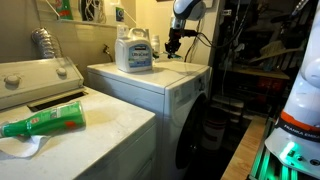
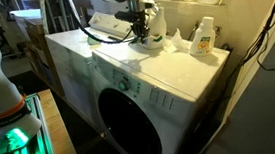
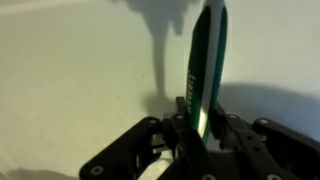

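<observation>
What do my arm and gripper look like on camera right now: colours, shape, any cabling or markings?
The arm is glossy white-grey with smooth, rounded links, as both exterior views show. The gripper is matte black, and in the wrist view its jaws are built of hinged bars. A dark cable seems to loop off the wrist. No markings are legible.

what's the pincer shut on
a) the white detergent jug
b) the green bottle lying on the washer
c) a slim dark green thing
c, the wrist view shows the pincer closed on a slim dark green thing that rises between its fingers; in an exterior view the white detergent jug stands apart from it.
</observation>
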`<state>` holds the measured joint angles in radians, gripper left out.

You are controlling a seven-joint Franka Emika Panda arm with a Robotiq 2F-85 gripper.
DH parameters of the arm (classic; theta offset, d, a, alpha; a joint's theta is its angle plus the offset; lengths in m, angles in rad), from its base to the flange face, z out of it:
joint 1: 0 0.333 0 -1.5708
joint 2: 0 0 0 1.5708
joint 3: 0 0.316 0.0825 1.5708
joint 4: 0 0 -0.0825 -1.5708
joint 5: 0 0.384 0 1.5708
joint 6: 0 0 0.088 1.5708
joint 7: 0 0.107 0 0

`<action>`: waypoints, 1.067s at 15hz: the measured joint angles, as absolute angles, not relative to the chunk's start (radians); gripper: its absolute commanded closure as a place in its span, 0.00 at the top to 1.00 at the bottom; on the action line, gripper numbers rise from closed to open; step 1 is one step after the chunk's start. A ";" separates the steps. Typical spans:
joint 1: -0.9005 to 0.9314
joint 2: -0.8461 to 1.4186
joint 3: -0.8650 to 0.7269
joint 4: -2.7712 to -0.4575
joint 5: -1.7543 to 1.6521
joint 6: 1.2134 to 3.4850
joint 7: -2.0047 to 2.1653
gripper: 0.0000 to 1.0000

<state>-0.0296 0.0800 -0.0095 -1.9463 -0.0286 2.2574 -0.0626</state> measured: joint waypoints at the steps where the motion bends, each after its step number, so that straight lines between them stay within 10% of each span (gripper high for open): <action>1: -0.029 0.046 -0.009 -1.960 -0.029 2.189 -0.063 0.06; 16: 0.129 -0.458 0.079 -2.223 -0.099 1.713 -0.314 0.06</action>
<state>0.1295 -0.4578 0.0790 -2.2234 -0.0986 1.7135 -0.3141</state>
